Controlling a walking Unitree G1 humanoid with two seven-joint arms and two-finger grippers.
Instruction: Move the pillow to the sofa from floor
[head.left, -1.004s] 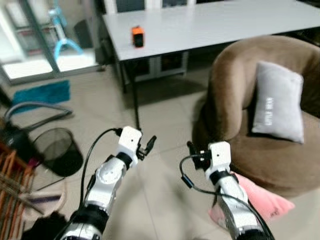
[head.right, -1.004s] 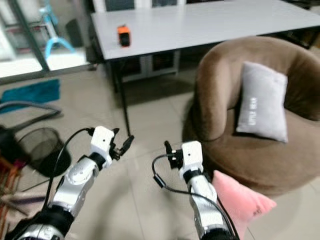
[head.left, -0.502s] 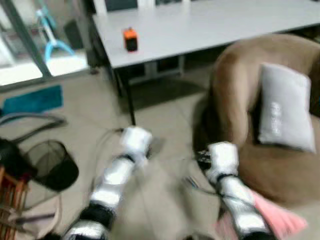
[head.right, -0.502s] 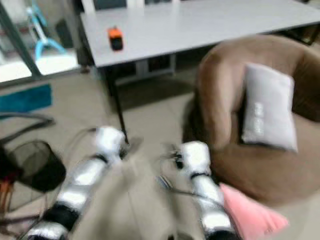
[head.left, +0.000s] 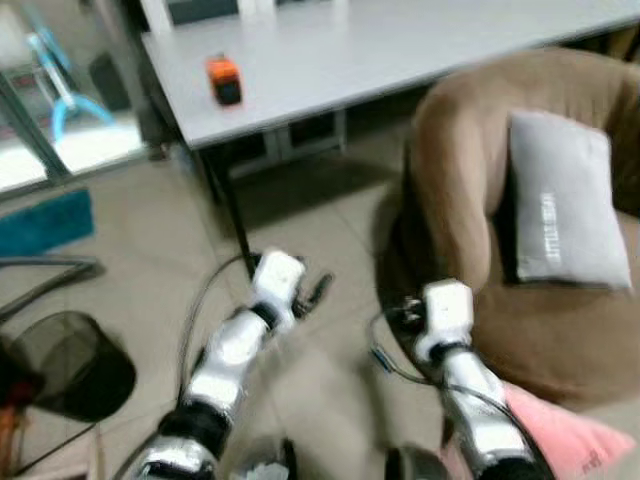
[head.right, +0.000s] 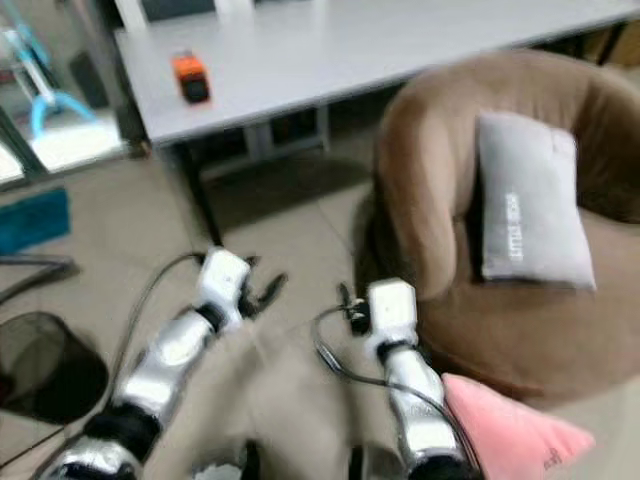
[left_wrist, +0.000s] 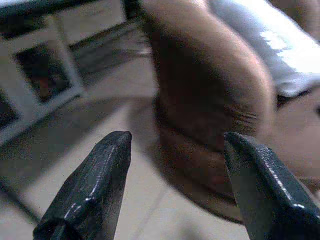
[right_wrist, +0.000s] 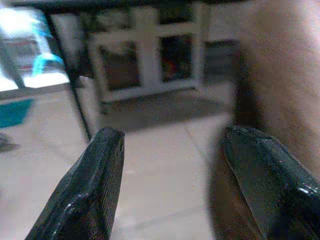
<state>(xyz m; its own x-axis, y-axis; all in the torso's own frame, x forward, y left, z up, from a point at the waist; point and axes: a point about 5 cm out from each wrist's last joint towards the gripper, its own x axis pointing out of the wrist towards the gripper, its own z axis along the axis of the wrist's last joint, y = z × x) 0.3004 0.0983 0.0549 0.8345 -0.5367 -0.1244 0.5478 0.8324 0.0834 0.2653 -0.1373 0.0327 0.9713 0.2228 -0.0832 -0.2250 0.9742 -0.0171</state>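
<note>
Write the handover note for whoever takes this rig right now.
Left gripper: open, empty, raised over the floor tiles.
Right gripper: open, empty, raised close beside the brown sofa.
Pink pillow: on the floor at the sofa's base, by the right arm.
Grey pillow: already on the sofa seat.
Done: nothing lifted.
Left: grasp the pink pillow, put it on the sofa.

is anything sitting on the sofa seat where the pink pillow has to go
Yes: a grey pillow leans against the backrest of the brown sofa, taking part of the seat. The seat in front of it looks bare. The pink pillow lies on the floor at the sofa's base.
</note>
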